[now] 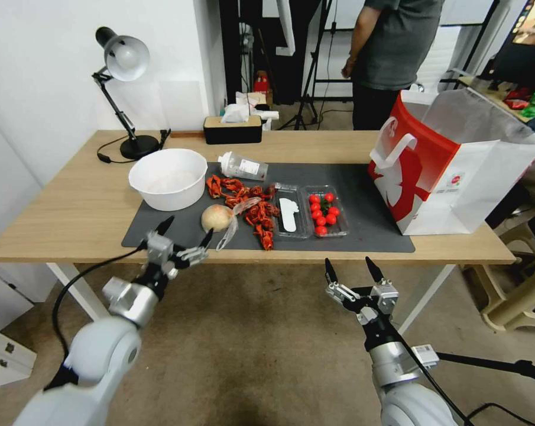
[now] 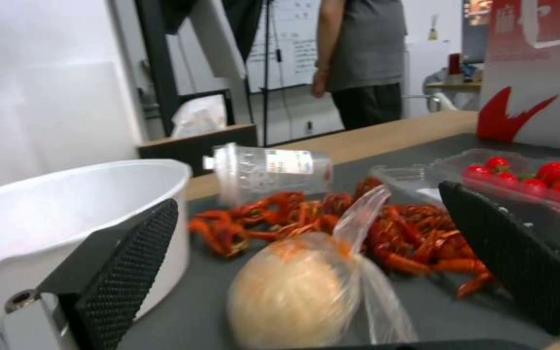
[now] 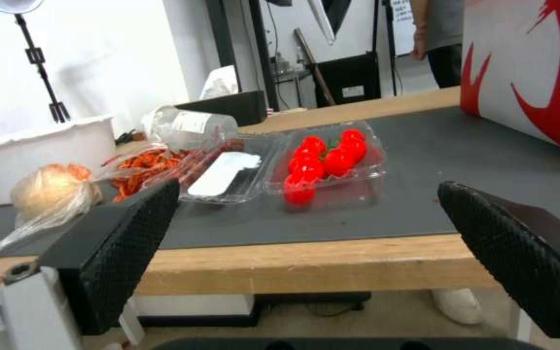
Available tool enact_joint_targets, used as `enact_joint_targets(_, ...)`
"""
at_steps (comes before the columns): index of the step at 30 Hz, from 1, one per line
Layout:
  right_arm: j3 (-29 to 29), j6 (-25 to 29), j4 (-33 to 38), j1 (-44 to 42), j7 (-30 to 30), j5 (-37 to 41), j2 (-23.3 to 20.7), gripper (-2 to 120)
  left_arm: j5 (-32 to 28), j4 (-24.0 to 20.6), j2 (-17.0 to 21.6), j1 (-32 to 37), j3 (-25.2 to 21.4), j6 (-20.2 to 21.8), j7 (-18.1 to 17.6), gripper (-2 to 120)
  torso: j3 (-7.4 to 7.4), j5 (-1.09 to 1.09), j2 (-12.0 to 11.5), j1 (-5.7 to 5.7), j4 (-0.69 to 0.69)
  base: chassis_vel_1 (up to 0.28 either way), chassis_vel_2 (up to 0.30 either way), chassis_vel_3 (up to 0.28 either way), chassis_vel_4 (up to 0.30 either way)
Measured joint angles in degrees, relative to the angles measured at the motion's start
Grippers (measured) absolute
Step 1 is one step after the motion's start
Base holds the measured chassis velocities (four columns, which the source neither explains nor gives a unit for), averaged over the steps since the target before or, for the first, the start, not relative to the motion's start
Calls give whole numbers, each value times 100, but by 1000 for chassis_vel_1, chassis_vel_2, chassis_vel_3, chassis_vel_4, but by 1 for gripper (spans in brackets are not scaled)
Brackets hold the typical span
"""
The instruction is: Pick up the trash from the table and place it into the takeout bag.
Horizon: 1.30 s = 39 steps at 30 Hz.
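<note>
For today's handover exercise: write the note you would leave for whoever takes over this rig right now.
Left gripper: open, at the table's near edge, facing the bagged lump.
Right gripper: open, below the near edge, holding nothing.
On the mat: white bowl, toppled clear cup, red scraps, clamshell tray with tomatoes.
Takeout bag: upright at the right end.
Done: nothing picked up yet. Left: everything.

Light: you get bright, even indoor light.
Shadows: soft, short ones under the white bowl [image 1: 168, 177].
Distortion: the head view bows outward at its edges.
Focus: both wrist views look soft, the bagged lump [image 2: 296, 291] blurred up close.
</note>
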Motion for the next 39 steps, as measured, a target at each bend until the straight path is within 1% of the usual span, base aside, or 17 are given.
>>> enact_joint_targets(3,9,0,8,-66,-1,-49,30,100,-182,114,116,-257,233,67,-57,100,0,0,0,-1,-1,0,0,0,0)
enact_joint_targets(4,12,0,14,-126,-1,-129,72,100,-307,229,215,-526,504,208,-183,100,0,-1,0,0,1,0,0,0,0)
enact_joint_targets(6,12,0,19,-143,-1,-155,84,100,-332,240,240,-592,576,305,-257,100,0,-1,0,0,1,0,0,0,0)
enact_joint_targets(7,13,0,29,-159,-1,-186,94,100,-422,250,285,-738,716,572,-443,100,0,0,0,0,1,0,0,0,0)
enact_joint_targets(9,24,0,37,-181,1,-227,108,100,-600,284,322,-962,909,895,-688,100,0,0,0,0,1,0,0,0,0)
enact_joint_targets(11,28,0,38,-185,2,-234,110,100,-618,291,324,-991,928,934,-713,100,0,1,0,-1,1,0,0,0,0)
enact_joint_targets(13,51,0,42,-212,5,-272,126,100,-716,394,314,-1247,1084,1293,-939,100,0,0,0,0,0,0,0,0,0)
enact_joint_targets(14,51,0,42,-212,5,-272,126,100,-716,394,314,-1247,1084,1293,-939,100,0,0,0,0,0,0,0,0,0)
enact_joint_targets(16,91,4,45,-272,24,-352,159,100,-751,568,243,-1530,1231,1768,-1171,100,0,0,0,0,0,0,0,0,0)
enact_joint_targets(17,91,4,45,-272,24,-352,159,100,-751,568,243,-1530,1231,1768,-1171,100,0,0,0,0,0,0,0,0,0)
enact_joint_targets(19,120,27,52,-314,36,-408,188,100,-780,624,195,-1615,1281,1979,-1235,100,0,0,1,0,1,0,0,0,0)
enact_joint_targets(30,142,70,53,-359,81,-473,251,100,-860,792,90,-1777,1404,2140,-1282,99,0,0,1,0,1,0,0,0,0)
enact_joint_targets(33,140,95,52,-387,85,-500,284,100,-903,841,65,-1768,1404,2140,-1311,87,-1,0,1,0,0,0,0,0,0)
enact_joint_targets(34,140,95,52,-387,85,-500,284,100,-903,841,65,-1768,1404,2140,-1311,87,-1,0,1,0,0,0,0,0,0)
enact_joint_targets(35,136,104,49,-389,86,-506,289,100,-905,869,60,-1760,1407,2140,-1327,80,-1,0,1,0,0,0,0,0,0)
enact_joint_targets(37,133,109,44,-389,87,-509,291,100,-905,883,58,-1757,1410,2139,-1331,78,-1,0,1,0,1,0,0,0,0)
enact_joint_targets(39,128,112,29,-372,95,-512,294,100,-905,930,54,-1756,1418,2130,-1338,63,-1,0,1,0,1,0,0,0,0)
